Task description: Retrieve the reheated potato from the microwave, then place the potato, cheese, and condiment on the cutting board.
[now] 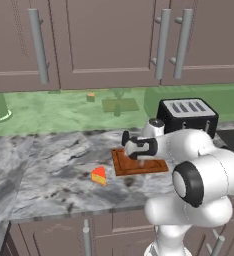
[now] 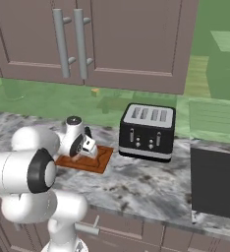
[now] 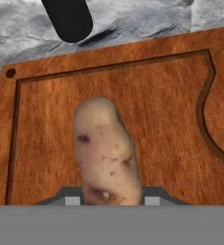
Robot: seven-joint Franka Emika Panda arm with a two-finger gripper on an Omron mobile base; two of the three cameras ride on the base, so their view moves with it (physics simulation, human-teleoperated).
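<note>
While the gripper [image 1: 141, 161] is clamping the potato [image 3: 106, 150] just over the cutting board [image 1: 138, 164], I am thinking a careless release could be sending it rolling onto the table [image 1: 54, 165] toward the cheese [image 1: 99, 175].

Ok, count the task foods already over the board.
1. The potato is in the shut gripper, over the board. The cheese lies on the counter, left of the board. The arm may hide more.
</note>
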